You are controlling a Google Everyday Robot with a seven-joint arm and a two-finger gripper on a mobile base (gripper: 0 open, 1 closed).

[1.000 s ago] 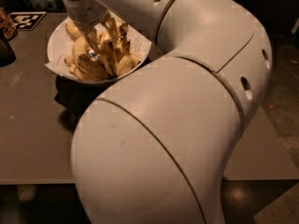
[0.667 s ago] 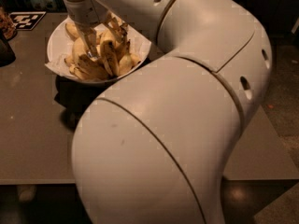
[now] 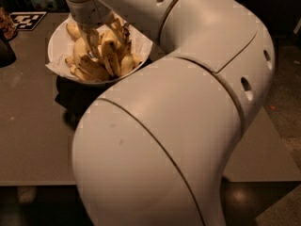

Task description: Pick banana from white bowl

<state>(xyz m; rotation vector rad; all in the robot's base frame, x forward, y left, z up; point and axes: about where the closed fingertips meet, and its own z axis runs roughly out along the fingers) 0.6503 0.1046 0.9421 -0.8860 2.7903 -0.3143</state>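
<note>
The white bowl (image 3: 57,45) sits at the far left of the table, with crinkled white paper showing at its rim. It holds several yellow, brown-spotted bananas (image 3: 112,59). My gripper (image 3: 99,37) reaches down from the top of the view into the bowl and sits among the bananas, touching the pile. My large white arm (image 3: 188,102) fills the middle and right of the view and hides the bowl's right side.
The bowl casts a dark shadow on a grey-brown table (image 3: 33,131). A black-and-white marker tag (image 3: 27,20) lies at the far left corner. A dark object (image 3: 5,51) stands at the left edge. The table's front edge runs along the bottom.
</note>
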